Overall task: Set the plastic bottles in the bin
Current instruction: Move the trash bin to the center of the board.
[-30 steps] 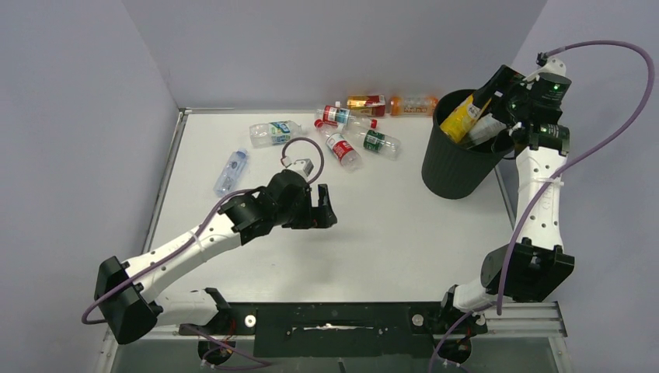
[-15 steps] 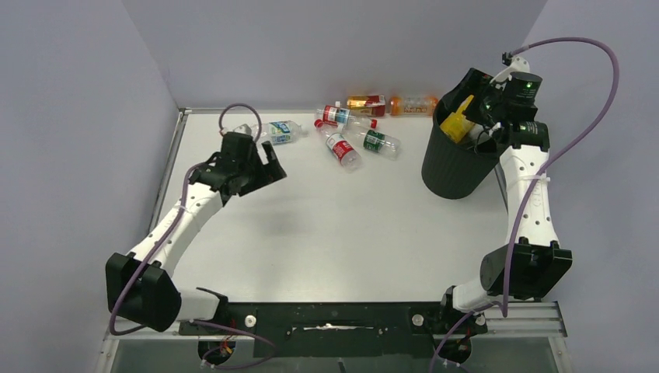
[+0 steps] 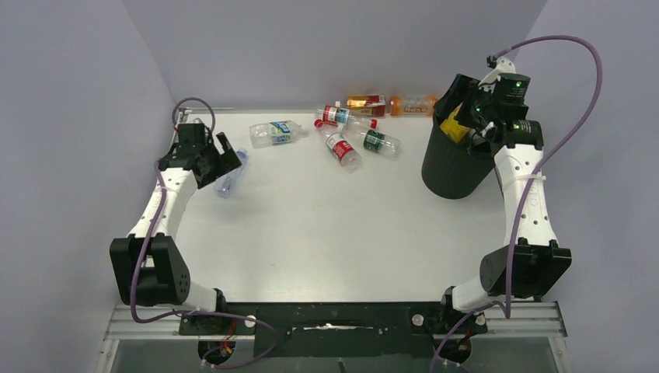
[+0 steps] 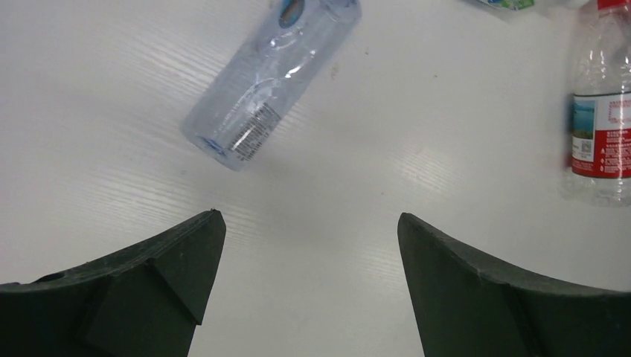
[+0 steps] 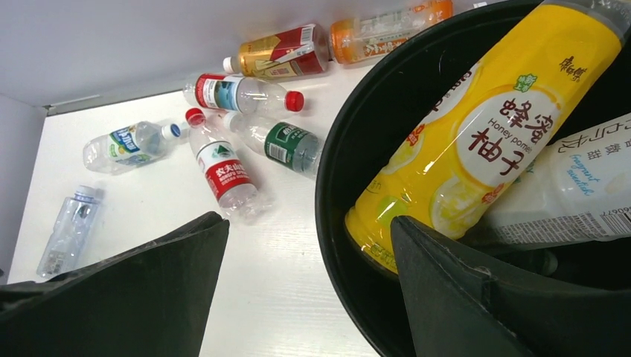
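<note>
Standing apart, empty: left jaws, right jaws; left arm (image 3: 159, 206) half hides clear bottle (image 3: 227, 185).

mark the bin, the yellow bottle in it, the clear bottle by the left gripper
bin (image 3: 455, 167): top external view, outer wall
yellow bottle (image 5: 484, 141): right wrist view, label
clear bottle (image 4: 268, 82): left wrist view, mid body

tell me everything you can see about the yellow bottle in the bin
The yellow bottle is opaque-looking plastic, with a pale round label patch bearing Chinese characters and "Honey pomelo", and citrus slices printed lower down. It lies tilted inside the black bin, lower end near the wall, beside a white bottle.
</note>
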Action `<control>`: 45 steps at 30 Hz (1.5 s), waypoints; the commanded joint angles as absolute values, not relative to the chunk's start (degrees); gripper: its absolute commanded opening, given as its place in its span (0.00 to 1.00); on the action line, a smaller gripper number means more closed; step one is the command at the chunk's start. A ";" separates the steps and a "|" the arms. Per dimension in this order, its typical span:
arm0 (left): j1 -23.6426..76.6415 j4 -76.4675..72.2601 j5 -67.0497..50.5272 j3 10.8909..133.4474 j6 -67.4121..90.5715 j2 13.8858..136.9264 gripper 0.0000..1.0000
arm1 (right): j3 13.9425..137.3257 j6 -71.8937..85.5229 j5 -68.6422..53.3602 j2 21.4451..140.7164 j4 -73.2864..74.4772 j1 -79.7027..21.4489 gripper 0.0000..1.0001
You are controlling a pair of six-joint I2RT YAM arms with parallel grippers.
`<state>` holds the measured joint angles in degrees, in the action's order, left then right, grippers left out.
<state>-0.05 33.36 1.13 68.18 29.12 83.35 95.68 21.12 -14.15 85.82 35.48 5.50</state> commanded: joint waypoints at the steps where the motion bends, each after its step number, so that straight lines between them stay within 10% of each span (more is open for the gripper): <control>1: -6.00 29.42 -0.63 69.12 24.83 83.52 0.88 | 98.40 17.34 -12.50 86.78 36.45 4.85 0.81; 19: -10.77 25.43 -7.02 64.39 23.50 84.16 0.88 | 96.43 13.26 -5.22 93.44 46.63 -0.59 0.69; 27: -10.79 23.75 -8.53 62.33 24.26 84.41 0.87 | 103.12 10.20 -0.47 95.77 52.85 -3.00 0.22; 32: -10.81 24.03 -8.16 62.01 24.10 84.06 0.87 | 108.69 9.89 5.36 95.78 58.47 -6.66 0.13; 43: -10.81 23.58 -8.49 59.66 23.95 82.84 0.88 | 104.22 15.96 15.86 87.33 66.85 -12.95 0.11; 45: -10.81 23.47 -8.53 59.36 23.99 82.67 0.87 | 101.31 16.43 14.69 86.53 65.97 -14.18 0.41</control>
